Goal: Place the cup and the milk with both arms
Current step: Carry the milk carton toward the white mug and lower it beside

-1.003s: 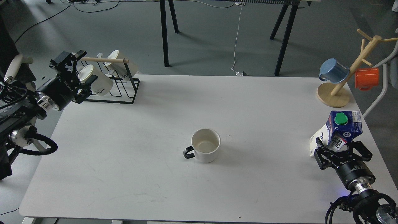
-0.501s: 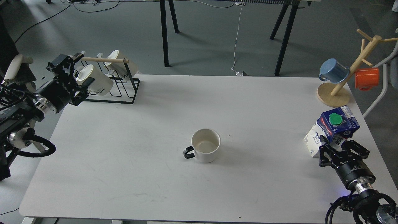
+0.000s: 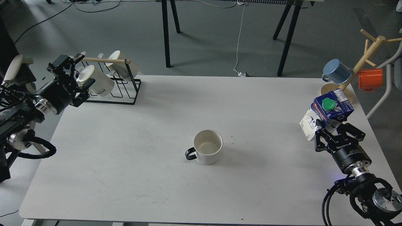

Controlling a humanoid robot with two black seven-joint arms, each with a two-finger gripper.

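Observation:
The white cup [image 3: 207, 146] with a black handle stands upright near the middle of the white table [image 3: 157, 131], its handle pointing left. The blue and white milk [image 3: 333, 108] with a green cap is tilted and held off the table at the right edge. My right gripper [image 3: 337, 130] is shut on the carton's lower part. My left gripper [image 3: 71, 75] is at the table's far left corner, far from the cup, open and empty, just beside a cream mug on the rack.
A black wire rack [image 3: 121, 91] with cream "HOME" mugs [image 3: 97, 83] stands at the back left. A wooden mug tree [image 3: 337, 95] with a blue mug [image 3: 336, 71] and an orange mug [image 3: 370, 78] stands at the back right, just behind the carton.
My right gripper has carried the milk away from me and a little left, lifting it toward the mug tree. The left arm has stayed about where it was. The cup has not moved.

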